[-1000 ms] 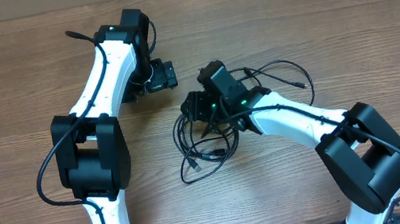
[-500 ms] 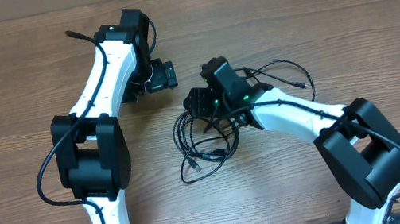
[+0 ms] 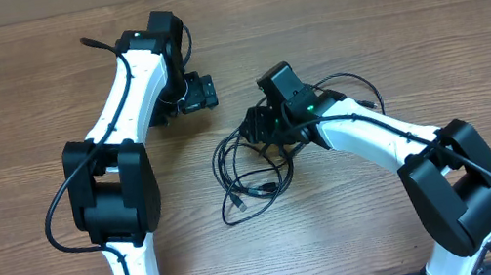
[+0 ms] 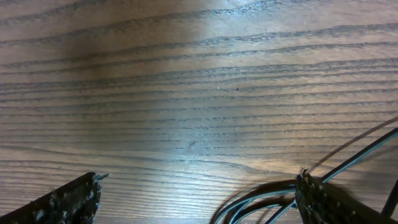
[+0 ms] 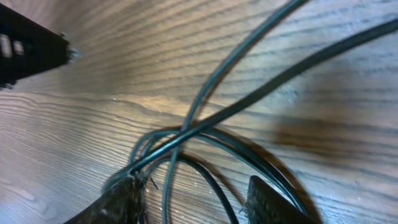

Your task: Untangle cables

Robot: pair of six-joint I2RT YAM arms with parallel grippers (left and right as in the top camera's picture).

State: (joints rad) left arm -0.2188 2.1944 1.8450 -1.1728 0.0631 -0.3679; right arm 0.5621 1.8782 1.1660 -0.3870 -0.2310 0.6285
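The cables (image 3: 259,189) lie as a loose tangle of thin black cords on the wooden table (image 3: 425,20), mid-table, with strands trailing right to a plug (image 3: 376,103). My right gripper (image 3: 258,133) sits low on the tangle's upper edge. In the right wrist view its jaws (image 5: 198,202) stand partly apart, and several cable strands (image 5: 249,102) cross the gap, bunching against the left finger (image 5: 121,202). My left gripper (image 3: 204,93) rests up and to the left of the tangle. In the left wrist view it (image 4: 199,196) is wide open on bare wood, with cable loops (image 4: 261,198) beside its right finger (image 4: 329,202).
The two white arms with black joints take up both sides, the left arm (image 3: 114,178) and the right arm (image 3: 451,184). A black fingertip of the left gripper (image 5: 31,43) shows at the upper left of the right wrist view.
My right gripper has shifted a little to the right and back along the tangle's top edge. The left arm has not moved.
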